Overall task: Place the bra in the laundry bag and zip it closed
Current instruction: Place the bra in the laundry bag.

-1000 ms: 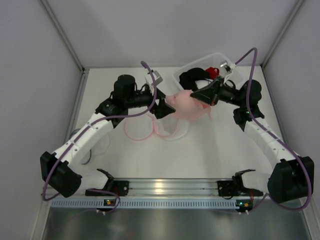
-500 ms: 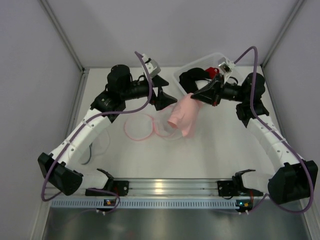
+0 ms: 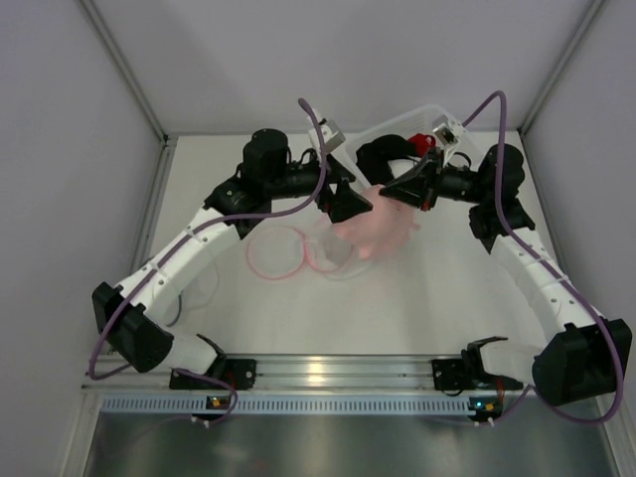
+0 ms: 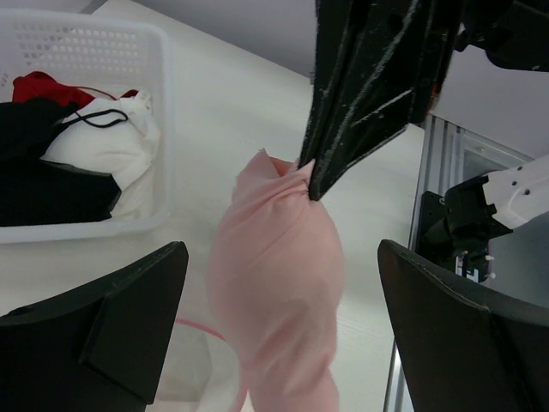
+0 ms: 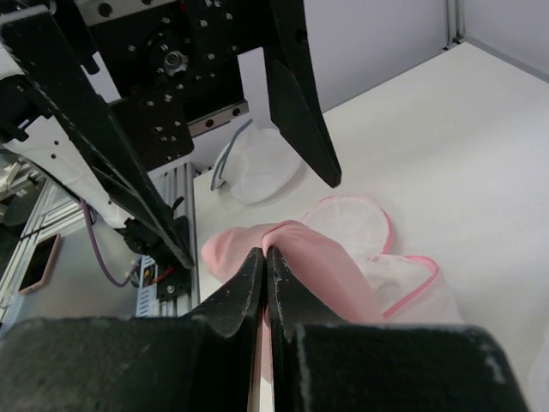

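**Bra pinched by right gripper, hanging above the laundry bag**

Right gripper (image 5: 263,257): fingers pressed together on a bunched fold of the pink bra (image 3: 381,227). From the left wrist camera the fabric gathers into a knot at the fingertips and the cup hangs below it, rounded and full. It is clear of the table (image 3: 447,298).

Left gripper (image 3: 350,204): jaws spread wide, holding nothing. It faces the right gripper from the other side of the bra. In its own camera the two black fingers (image 4: 111,335) stand either side of the hanging cup, with a gap on each side, so no contact.

Laundry bag (image 3: 298,256): white mesh with pink trim, lying flat on the table, below and left of the bra. One round pink-edged panel sits to the left, with crumpled mesh beside it under the bra's lower edge. Whether the mouth is open I cannot tell. The bra is not in it.

Basket (image 3: 437,119): white plastic, at the far right of the table behind the right gripper. It holds black, red and white garments (the black one takes up most of the near side).

A second white mesh pouch (image 5: 257,172), dark-rimmed, lies on the table well apart from the pink-trimmed bag.
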